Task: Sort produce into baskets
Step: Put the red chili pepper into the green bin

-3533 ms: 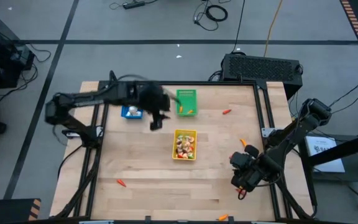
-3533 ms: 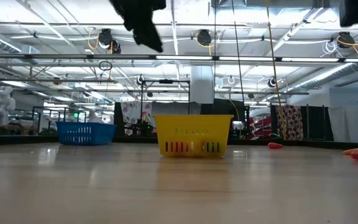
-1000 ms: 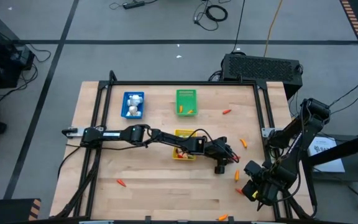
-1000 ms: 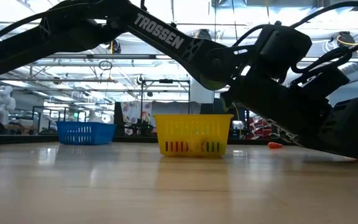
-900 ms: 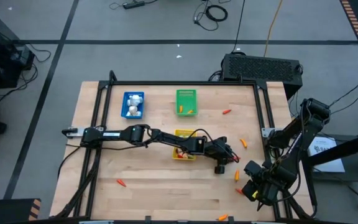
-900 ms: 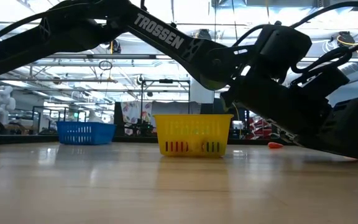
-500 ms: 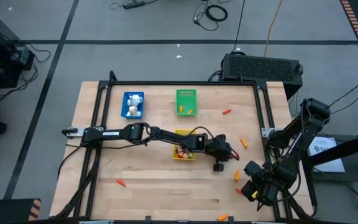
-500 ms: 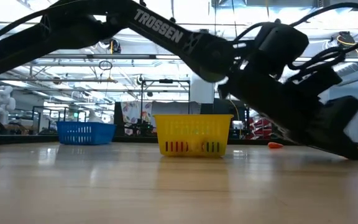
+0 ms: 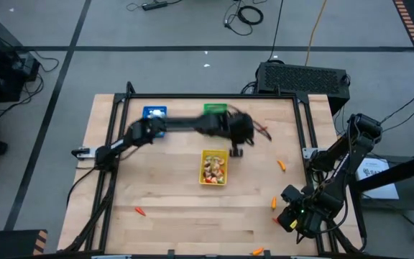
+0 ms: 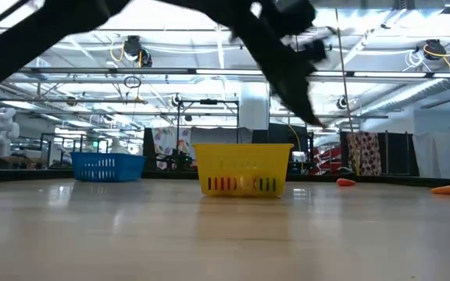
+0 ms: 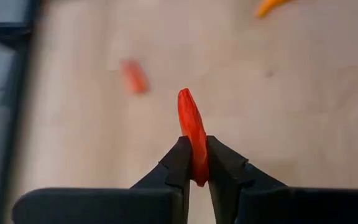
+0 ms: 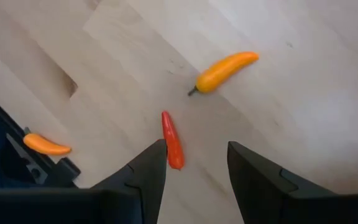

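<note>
Red pepper [image 11: 192, 134] sticks out long and straight past the tips of the left gripper [image 11: 194, 165], which is squeezed tight on it up in the air beside the green basket [image 9: 214, 109], while the right gripper [image 12: 194, 165] waits open over another red pepper [image 12: 171, 141] at the table's [image 9: 164, 194] right edge.

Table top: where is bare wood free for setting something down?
Widest bare stretch: between the yellow basket and the table's left rail. Crowded: the far edge by the blue basket, and the right side, strewn with peppers.
</note>
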### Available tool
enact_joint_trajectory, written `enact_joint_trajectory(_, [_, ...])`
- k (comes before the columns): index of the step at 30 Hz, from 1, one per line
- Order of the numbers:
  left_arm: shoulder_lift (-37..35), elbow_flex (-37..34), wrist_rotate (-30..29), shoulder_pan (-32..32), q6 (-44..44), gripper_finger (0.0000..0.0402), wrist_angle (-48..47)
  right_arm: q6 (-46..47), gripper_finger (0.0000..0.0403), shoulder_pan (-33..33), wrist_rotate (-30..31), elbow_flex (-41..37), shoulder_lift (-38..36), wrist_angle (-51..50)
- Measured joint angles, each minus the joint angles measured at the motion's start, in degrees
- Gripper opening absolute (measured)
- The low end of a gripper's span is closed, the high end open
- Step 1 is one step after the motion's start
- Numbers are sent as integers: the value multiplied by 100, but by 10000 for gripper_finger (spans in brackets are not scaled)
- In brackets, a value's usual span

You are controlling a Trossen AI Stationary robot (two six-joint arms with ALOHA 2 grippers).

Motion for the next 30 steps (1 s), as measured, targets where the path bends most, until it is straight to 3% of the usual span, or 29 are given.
enact_joint_trajectory(5, [-633,-54,-15,576,41,41,-1492,-43,160,0,82,0,2,12])
enact_joint_trajectory(9, [-955,-67,166,1111,35,41,-2151,-288,160,0,388,-2,2,-13])
enact_joint_trajectory(18, [-1167,-144,1755,2117,103,41,-3050,-328,160,2,1047,-2,15,54])
enact_joint_trajectory(22, [-1488,-891,2230,2319,76,41,-2625,-464,160,2,1146,-2,15,47])
enact_joint_trajectory(30, [-2192,-3084,2237,2307,-398,41,182,-883,160,-24,1731,-2,15,22])
